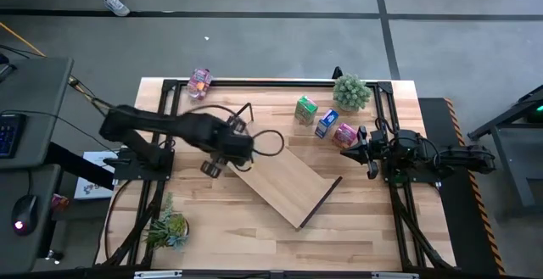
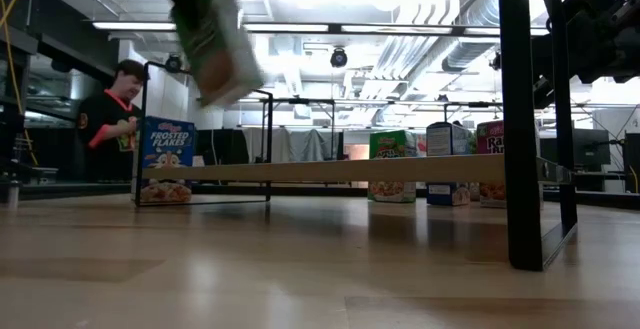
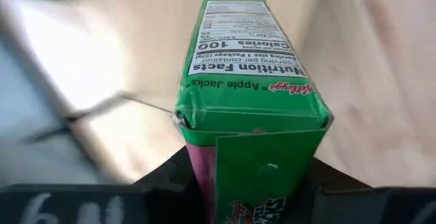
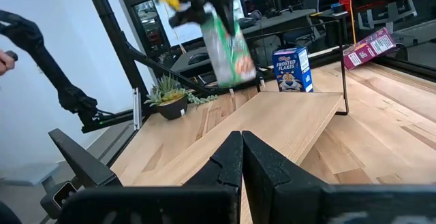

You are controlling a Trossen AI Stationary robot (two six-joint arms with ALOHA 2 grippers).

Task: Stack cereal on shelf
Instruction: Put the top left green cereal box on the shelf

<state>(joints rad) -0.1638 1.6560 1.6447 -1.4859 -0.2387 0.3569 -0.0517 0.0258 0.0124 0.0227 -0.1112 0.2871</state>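
My left gripper [image 1: 214,165] is shut on a green cereal box [image 3: 249,81] and holds it in the air beside the left end of the shelf [image 1: 290,182]. The shelf is a light-wood board that stands slantwise on dark rod frames in the middle of the table. A blue box [image 2: 165,159] stands upright behind the shelf's left end. A green box [image 1: 305,109], a blue box [image 1: 327,123] and a pink box [image 1: 345,134] stand at the far right. Another pink box [image 1: 200,82] lies at the far edge. My right gripper [image 4: 242,152] waits shut at the table's right side. My left gripper pinches the green box by its upper end [image 3: 262,173] between the two fingers [image 3: 163,183], one on each opposite side. The fingers come from above, pointing steeply down. The box [image 4: 229,47] hangs below them, tilted, clear of the table and the shelf.
A potted plant [image 1: 351,92] stands at the far right by the boxes and another [image 1: 170,228] near the front left corner. A dark frame runs along the table's edges. A person [image 2: 112,119] stands in the room beyond the table.
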